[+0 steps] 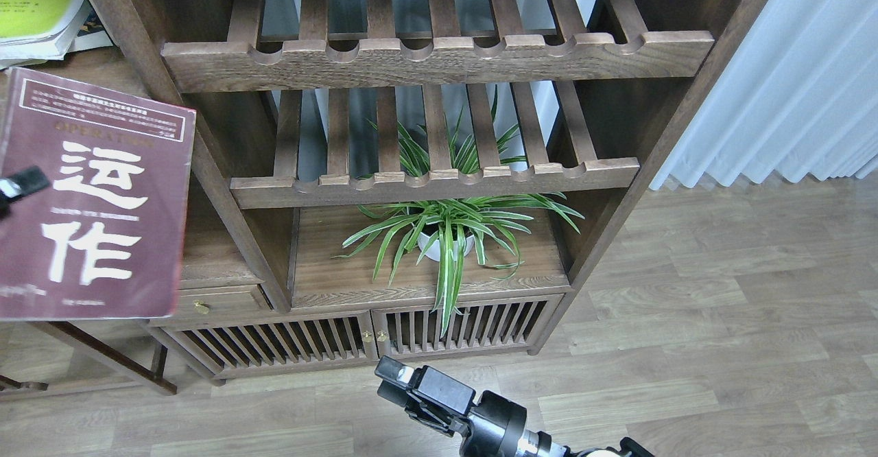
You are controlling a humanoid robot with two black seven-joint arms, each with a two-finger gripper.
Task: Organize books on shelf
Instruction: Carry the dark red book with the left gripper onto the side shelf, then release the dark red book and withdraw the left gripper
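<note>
The thick maroon book (96,203) with big white Chinese characters hangs in the air at the far left, cover facing me, in front of the bookcase's left bay. One black fingertip (24,182) of my left gripper lies across its left edge; the rest of that gripper is out of frame. The thin yellow-and-white book (34,4) lies flat on the dark-brown shelf (103,59) at the top left, on top of other printed matter. The "300" book is not visible. My right gripper (392,381) is low at the bottom centre, dark and empty, over the floor.
Two slatted racks with notched front rails (439,59) (432,182) fill the middle bay. A potted spider plant (446,234) stands on the board below them. Small slatted cabinet doors (370,337) are at the bottom. White curtains (789,73) hang at the right, above the wooden floor (720,306).
</note>
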